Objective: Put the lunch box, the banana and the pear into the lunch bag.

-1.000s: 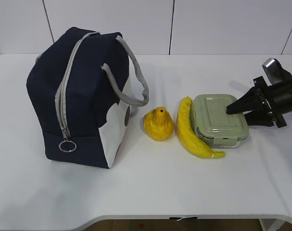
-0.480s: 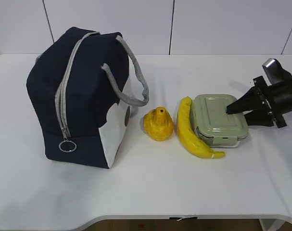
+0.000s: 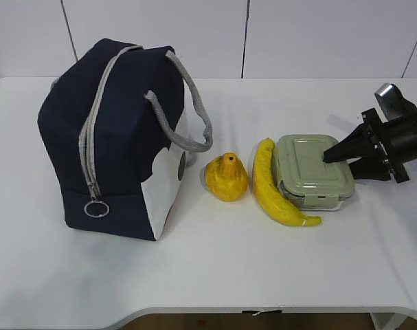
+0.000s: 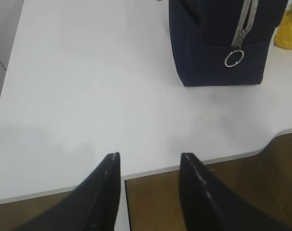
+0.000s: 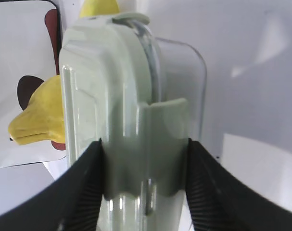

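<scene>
The lunch box lies flat at right centre, its end clamped between the right gripper jaws, evidently for lifting. One banana touches its left side; one pear sits beside that. One lunch bag, zipper closed, stands left. The left gripper hangs open, empty.

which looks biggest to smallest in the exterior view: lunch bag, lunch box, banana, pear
1. lunch bag, by far the largest.
2. lunch box and banana: about the same length; the box is wider, so it covers more.
3. pear, smallest.
</scene>
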You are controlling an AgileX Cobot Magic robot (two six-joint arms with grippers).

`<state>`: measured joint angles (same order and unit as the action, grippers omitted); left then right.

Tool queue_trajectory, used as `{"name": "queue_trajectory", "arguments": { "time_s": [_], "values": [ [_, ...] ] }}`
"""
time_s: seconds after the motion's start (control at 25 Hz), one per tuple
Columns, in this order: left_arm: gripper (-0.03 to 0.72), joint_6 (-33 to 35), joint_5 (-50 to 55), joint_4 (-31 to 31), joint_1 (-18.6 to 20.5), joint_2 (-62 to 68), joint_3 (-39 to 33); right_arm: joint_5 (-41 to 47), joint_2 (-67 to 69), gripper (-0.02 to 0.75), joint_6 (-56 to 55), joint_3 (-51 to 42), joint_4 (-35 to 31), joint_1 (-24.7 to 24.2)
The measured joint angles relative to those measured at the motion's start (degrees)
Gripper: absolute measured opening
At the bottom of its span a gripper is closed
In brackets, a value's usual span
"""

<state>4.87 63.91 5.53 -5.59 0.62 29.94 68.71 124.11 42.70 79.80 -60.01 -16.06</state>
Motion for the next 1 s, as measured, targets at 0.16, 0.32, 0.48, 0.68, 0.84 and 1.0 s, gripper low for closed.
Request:
{"name": "queue_trajectory", "arguments": {
  "time_s": [0.16,0.32,0.48,0.68,0.84,1.0],
  "values": [
    [0.308,0.0,0.0,0.0,0.0,0.0,0.0,0.0,0.0,0.375,-0.1,0.0,-0.4,0.0],
    [0.308,0.0,0.0,0.0,0.0,0.0,0.0,0.0,0.0,0.375,-0.3,0.0,-0.6,0.0],
    [0.308,0.0,0.0,0.0,0.0,0.0,0.0,-0.3,-0.3,0.375,-0.7,0.0,-0.6,0.0],
    [0.308,0.0,0.0,0.0,0.0,0.0,0.0,-0.8,-0.6,0.375,-1.9,0.0,-0.5,0.0],
    [0.308,0.0,0.0,0.0,0.0,0.0,0.0,-1.7,-1.5,0.375,-2.7,0.0,0.1,0.0],
    [0.308,0.0,0.0,0.0,0.0,0.0,0.0,-2.2,-2.7,0.375,-3.0,0.0,0.2,0.0]
  ]
}}
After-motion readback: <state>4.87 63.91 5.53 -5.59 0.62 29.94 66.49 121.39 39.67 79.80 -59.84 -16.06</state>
